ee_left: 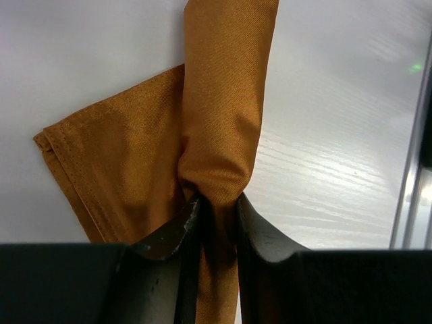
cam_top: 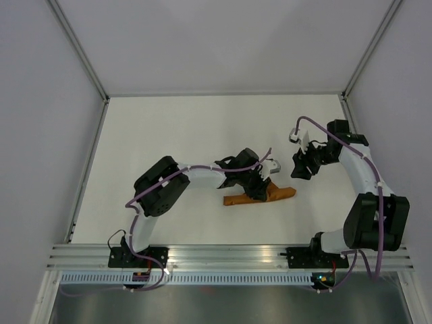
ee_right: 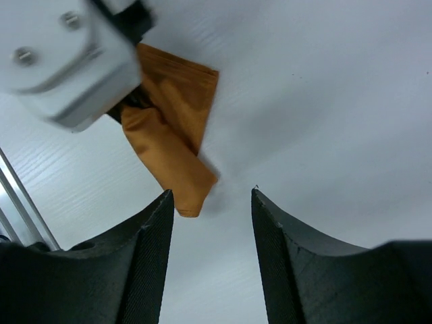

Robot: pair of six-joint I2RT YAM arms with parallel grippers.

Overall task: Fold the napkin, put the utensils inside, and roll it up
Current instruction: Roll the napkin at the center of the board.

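Napkin (ee_left: pixel 223 101), rolled, looks light and limp, best gripped at the bunched middle where left end effector (ee_left: pixel 217 202) clamps it; right end effector (ee_right: pixel 212 202) apart, empty.

A flat white table top (cam_top: pixel 202 128) with a faint wood grain fills the middle, softly and evenly lit. In the left wrist view it carries a pale sheen toward the right. Plain pale grey walls close it in on the far side (cam_top: pixel 223 40), the left (cam_top: pixel 34 135) and the right (cam_top: pixel 408 88). Slim silver metal posts (cam_top: pixel 76 47) run along the two far corners. A ribbed aluminium rail (cam_top: pixel 229 255) crosses the near edge, with a dull grey metal surface (cam_top: pixel 229 304) nearer still.
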